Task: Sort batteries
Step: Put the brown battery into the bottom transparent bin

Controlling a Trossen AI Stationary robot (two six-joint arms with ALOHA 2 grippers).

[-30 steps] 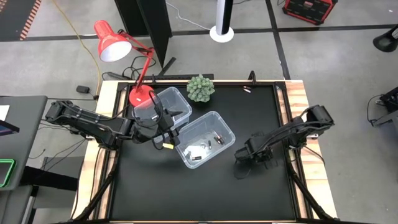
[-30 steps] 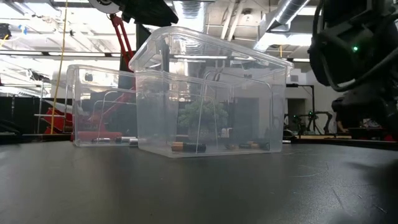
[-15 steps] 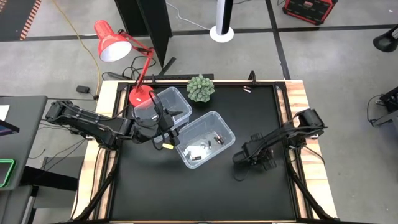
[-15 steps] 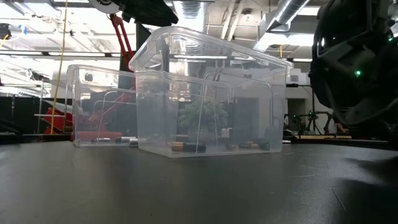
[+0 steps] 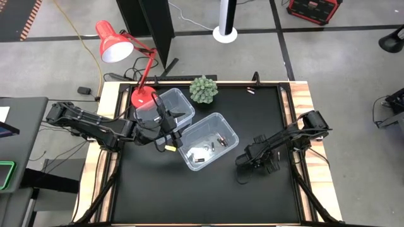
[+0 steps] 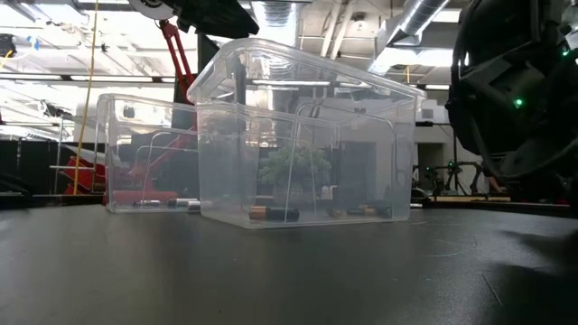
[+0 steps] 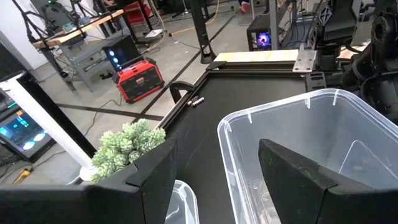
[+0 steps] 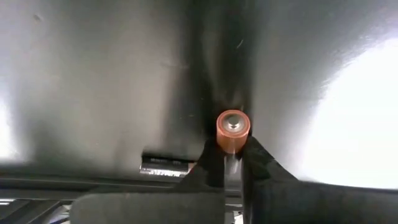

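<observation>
We are in an open workshop hall, at a black worktop (image 5: 208, 195) with wooden side rails, a red lamp (image 5: 115, 42) and a small green plant (image 5: 203, 89) at its far edge. Two clear bins (image 5: 209, 140) sit left of centre; the nearer one holds several batteries (image 5: 218, 141), the farther one a few more along its floor.

Our left tool (image 7: 214, 180) hangs with its fingers spread, above the rim between the two bins, and waits there.

Our right tool (image 8: 231, 163) is low over the bare worktop, right of the nearer bin, and is closed and empty, with one copper-ended battery (image 8: 232, 129) standing just beyond its fingertips.

To do this step well, we should grip the battery firmly and lift straight before swinging across. We should clear the bin's wall, then let go low inside the bin holding the dark, copper-ended ones, so the battery does not bounce out.
</observation>
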